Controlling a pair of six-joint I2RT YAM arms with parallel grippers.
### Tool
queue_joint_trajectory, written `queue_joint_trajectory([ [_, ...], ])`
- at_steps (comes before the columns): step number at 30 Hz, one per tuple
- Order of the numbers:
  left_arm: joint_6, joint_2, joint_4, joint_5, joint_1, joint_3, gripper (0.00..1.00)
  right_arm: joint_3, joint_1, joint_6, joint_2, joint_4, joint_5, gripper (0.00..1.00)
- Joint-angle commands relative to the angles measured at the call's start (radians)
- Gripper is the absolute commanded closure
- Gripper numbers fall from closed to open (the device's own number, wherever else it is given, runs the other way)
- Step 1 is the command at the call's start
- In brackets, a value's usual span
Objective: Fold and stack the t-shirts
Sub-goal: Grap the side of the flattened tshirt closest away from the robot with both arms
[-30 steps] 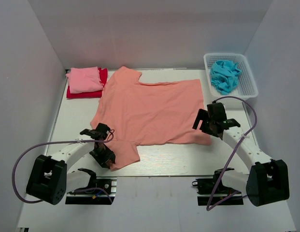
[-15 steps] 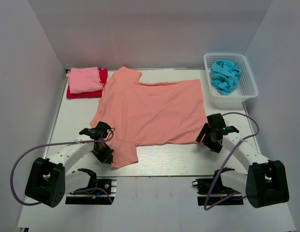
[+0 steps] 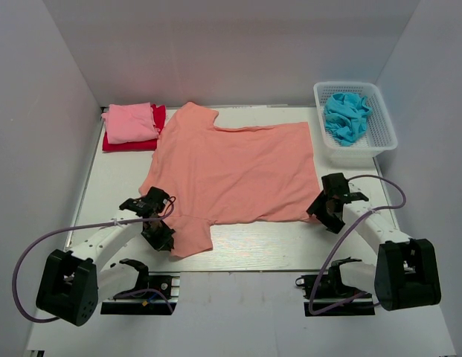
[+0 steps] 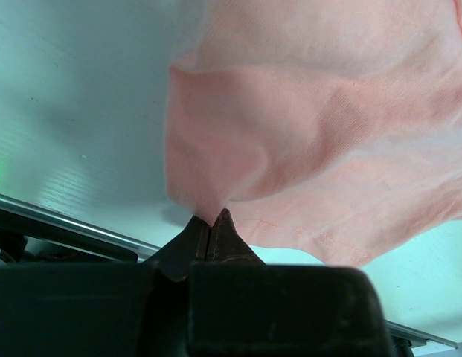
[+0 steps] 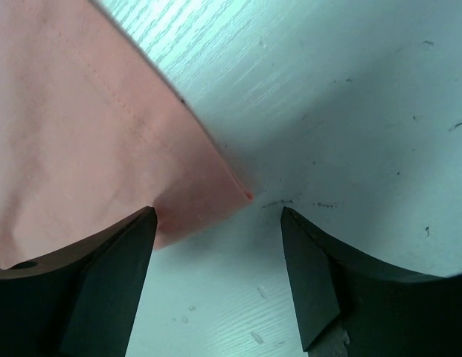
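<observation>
The large salmon-orange t-shirt (image 3: 234,167) lies spread flat on the table. My left gripper (image 3: 162,236) is shut on its near-left sleeve (image 4: 290,149), pinching a fold of the cloth at the fingertips. My right gripper (image 3: 325,213) is open and low over the table at the shirt's near-right hem corner (image 5: 216,190), which lies between its fingers. A light pink shirt (image 3: 130,123) sits folded on a red shirt (image 3: 134,143) at the back left. A turquoise-blue shirt (image 3: 347,117) lies crumpled in the basket.
A white lattice basket (image 3: 385,126) stands at the back right. White walls enclose the table on three sides. Bare table (image 3: 268,242) shows between the shirt's near edge and the arm bases.
My right gripper has moved down and toward the near-right corner of the salmon shirt, which is now between its open fingers. The left gripper has stayed on the sleeve.
</observation>
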Motion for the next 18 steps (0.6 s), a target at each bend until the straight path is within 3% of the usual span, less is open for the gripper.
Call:
queue_joint_trajectory([
  [1,0.004,-0.029,0.012,0.012,-0.003,-0.007,1.00,0.012,-0.017,0.023,0.025,0.045,0.035,0.27],
  [3,0.004,-0.029,0.012,0.022,-0.003,-0.007,1.00,0.007,-0.026,0.017,0.052,0.072,0.021,0.28],
  [6,0.013,-0.029,0.012,0.032,-0.003,-0.007,1.00,-0.003,-0.033,-0.006,0.095,0.097,-0.016,0.52],
  [9,0.013,-0.029,0.003,0.042,-0.003,-0.007,1.00,-0.025,-0.038,-0.014,0.111,0.077,-0.033,0.81],
  [10,0.013,-0.038,0.003,0.042,-0.003,-0.007,1.00,-0.049,-0.041,-0.014,0.100,0.070,-0.034,1.00],
  [18,0.015,-0.105,-0.093,0.075,-0.003,-0.016,1.00,-0.063,-0.047,-0.017,-0.131,-0.168,-0.042,1.00],
])
